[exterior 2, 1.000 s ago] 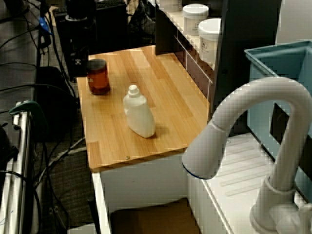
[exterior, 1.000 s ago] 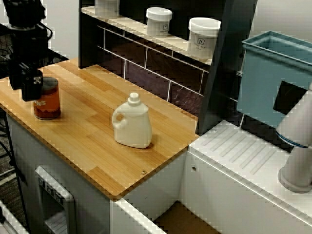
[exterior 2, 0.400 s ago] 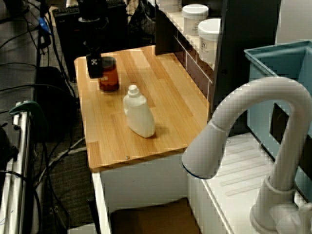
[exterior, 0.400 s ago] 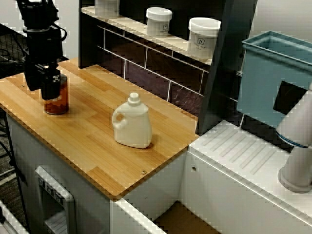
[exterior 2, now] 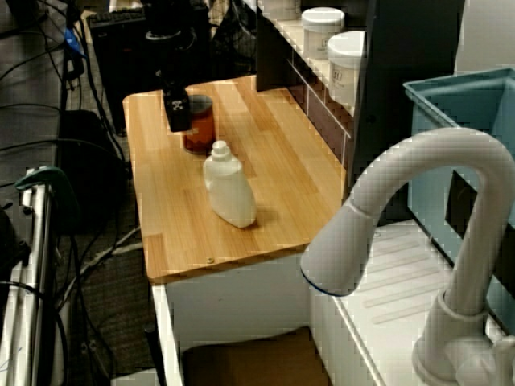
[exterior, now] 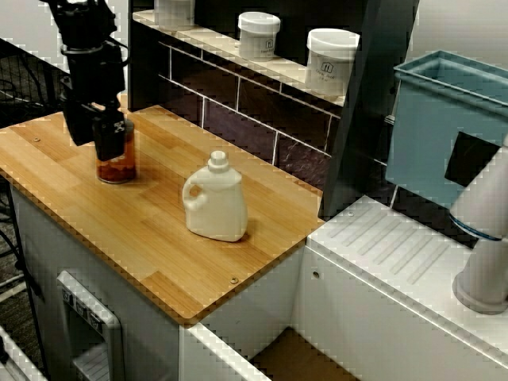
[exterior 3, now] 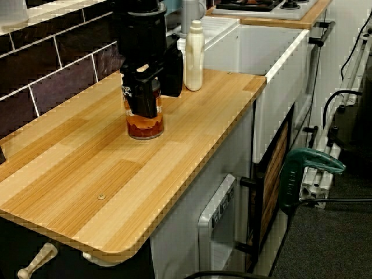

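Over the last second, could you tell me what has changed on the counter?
The claw, open around the amber jar throughout, moved it along the wooden counter, nearer the white bottle. The white bottle and the shelf tubs stayed put.

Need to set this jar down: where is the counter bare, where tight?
The wooden counter is bare at its end beyond the amber glass jar, away from the white plastic bottle, and along the front strip between bottle and edge. Tight: the gap between jar and bottle, with the black tool open around the jar.
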You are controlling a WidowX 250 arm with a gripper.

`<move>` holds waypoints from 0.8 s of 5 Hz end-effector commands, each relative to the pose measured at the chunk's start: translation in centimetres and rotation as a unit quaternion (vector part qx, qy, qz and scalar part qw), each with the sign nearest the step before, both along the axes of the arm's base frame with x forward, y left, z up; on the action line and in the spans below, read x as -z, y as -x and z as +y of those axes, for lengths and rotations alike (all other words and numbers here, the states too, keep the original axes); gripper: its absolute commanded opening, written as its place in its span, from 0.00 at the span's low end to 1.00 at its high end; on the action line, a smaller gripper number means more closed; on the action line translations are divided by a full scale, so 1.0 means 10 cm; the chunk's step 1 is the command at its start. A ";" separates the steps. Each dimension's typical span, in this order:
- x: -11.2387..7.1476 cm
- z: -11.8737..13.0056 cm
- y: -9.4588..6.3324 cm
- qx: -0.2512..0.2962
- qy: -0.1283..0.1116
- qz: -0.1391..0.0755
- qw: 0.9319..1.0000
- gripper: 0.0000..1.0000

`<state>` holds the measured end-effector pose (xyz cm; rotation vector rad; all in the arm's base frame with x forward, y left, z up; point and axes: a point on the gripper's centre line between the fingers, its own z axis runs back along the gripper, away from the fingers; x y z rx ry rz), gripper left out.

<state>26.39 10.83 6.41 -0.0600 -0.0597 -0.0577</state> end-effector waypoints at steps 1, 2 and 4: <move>-0.20 -0.10 -0.16 -0.006 0.003 -0.026 1.000 1.00; -0.19 -0.16 -0.29 -0.010 0.003 -0.020 1.000 1.00; -0.24 -0.20 -0.48 -0.024 0.013 -0.024 0.999 1.00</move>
